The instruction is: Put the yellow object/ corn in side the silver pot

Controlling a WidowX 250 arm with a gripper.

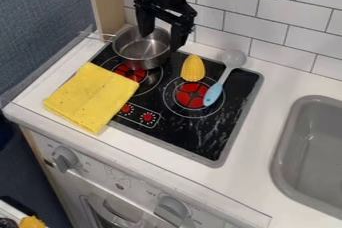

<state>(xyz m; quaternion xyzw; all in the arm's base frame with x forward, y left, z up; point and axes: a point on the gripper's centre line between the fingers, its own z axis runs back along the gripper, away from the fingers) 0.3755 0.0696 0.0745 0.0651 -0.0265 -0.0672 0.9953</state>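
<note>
Corn [193, 68], yellow, is seen on the black cooktop [200, 134], outside the silver pot [142, 49], with its narrower end turned toward the tiled wall [272, 4]. It is placed just behind the red centre of the right-hand burner [191, 95]. The pot is set at the rear left of the cooktop, near the wall, with its handle [97, 35] pointed to the left of the view.

The claw [161, 42] is held above the pot, pointed down, and appears released, its fingers spread well apart: one is seen over the pot's opening, the other by its right side. Whether the rim is touched by either finger cannot quite be made out from this angle.

A spoon [214, 94] with a light blue handle is laid to the right of the corn, its grey head directed toward the wall and its handle end rested on the right-hand burner. A folded yellow cloth [91, 97] is draped across the left front edge of the cooktop and onto the white bench [272, 89]. A grey sink [310, 147] is set into the bench at the right.
</note>
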